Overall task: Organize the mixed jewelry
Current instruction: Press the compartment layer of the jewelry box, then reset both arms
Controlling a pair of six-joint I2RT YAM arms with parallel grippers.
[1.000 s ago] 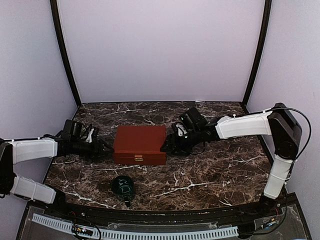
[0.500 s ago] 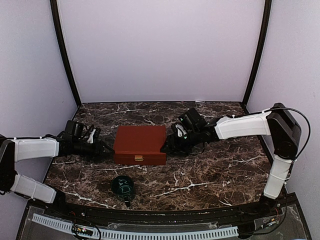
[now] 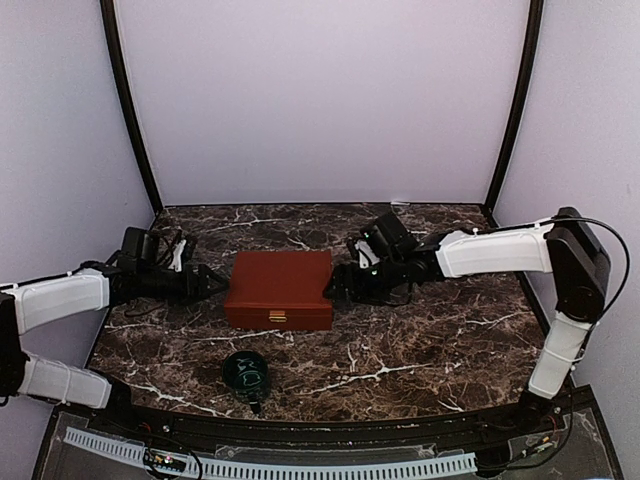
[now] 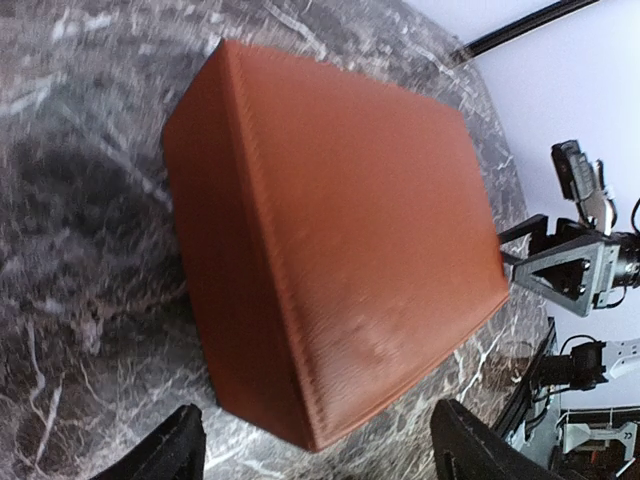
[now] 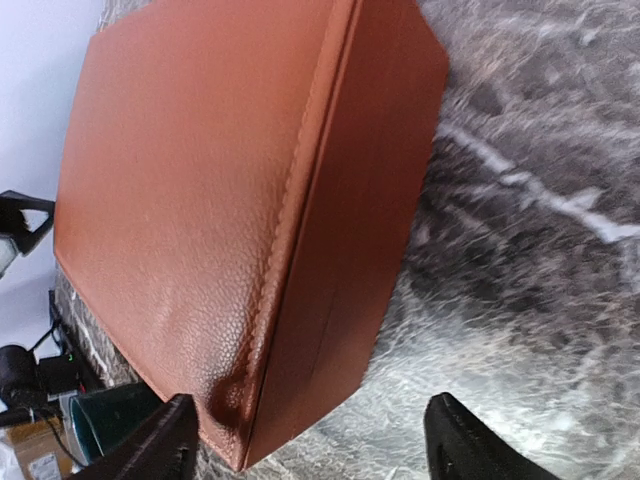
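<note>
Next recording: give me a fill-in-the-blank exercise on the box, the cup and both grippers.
1. The lid of the brown box is ____.
2. The left gripper is at the box's left end, the right gripper at its ____ end.
3. Both grippers' jaws stand ____.
4. The cup nearer the arm bases is dark ____.
Missing: closed; right; open; green.

You see a reddish-brown box [image 3: 279, 288] with a fine leather grain and a small gold clasp [image 3: 276, 316]. Your worktop [image 3: 430, 340] is dark brown marble veined with white. The cup [image 3: 245, 370] is dark green; the walls [image 3: 320, 100] pale lilac.
</note>
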